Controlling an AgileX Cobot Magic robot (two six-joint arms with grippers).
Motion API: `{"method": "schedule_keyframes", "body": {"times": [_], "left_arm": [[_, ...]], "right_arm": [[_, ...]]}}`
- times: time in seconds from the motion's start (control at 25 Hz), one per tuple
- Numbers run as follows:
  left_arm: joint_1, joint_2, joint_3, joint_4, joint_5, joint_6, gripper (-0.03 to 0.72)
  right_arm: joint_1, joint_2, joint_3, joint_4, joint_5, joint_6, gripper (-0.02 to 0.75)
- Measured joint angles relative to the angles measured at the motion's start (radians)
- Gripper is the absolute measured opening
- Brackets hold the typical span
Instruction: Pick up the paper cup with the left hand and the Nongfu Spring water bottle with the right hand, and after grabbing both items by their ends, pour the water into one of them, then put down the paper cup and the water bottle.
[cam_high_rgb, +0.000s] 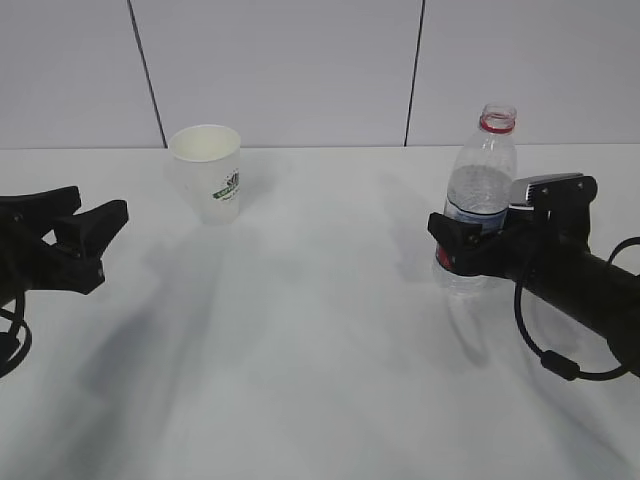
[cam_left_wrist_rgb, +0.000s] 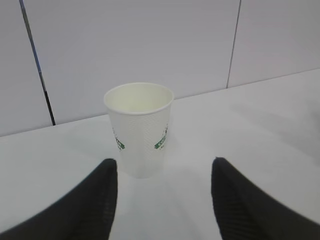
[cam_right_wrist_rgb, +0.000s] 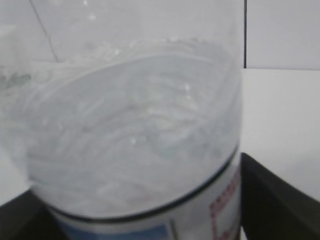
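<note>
so paper cup (cam_high_rgb: 206, 172) near desk (cam_high_rgb: 320, 380) back edge: light, crushable; left claw (cam_high_rgb: 88, 228) apart, short of it. right claw (cam_high_rgb: 480, 235) apart around nongfu spring water bottle (cam_high_rgb: 480, 195): slick, thin-walled; grip at label.

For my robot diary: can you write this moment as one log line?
left gripper: open, short of paper cup | right gripper: open around water bottle | both standing on table

White table (cam_high_rgb: 300, 330) bears upright paper cup (cam_high_rgb: 207, 172) and water bottle (cam_high_rgb: 480, 190).
</note>
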Motion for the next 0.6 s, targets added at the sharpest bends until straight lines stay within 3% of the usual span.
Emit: {"method": "schedule_keyframes", "body": {"times": [0.16,0.4,0.6], "left_arm": [[0.0,0.0,0.0,0.0,0.0,0.0,0.442],[0.0,0.0,0.0,0.0,0.0,0.0,0.442],[0.0,0.0,0.0,0.0,0.0,0.0,0.442]], "right_arm": [[0.0,0.0,0.0,-0.004,0.0,0.0,0.636],[0.0,0.0,0.0,-0.004,0.0,0.0,0.516],[0.0,0.0,-0.001,-0.002,0.0,0.0,0.489]]}}
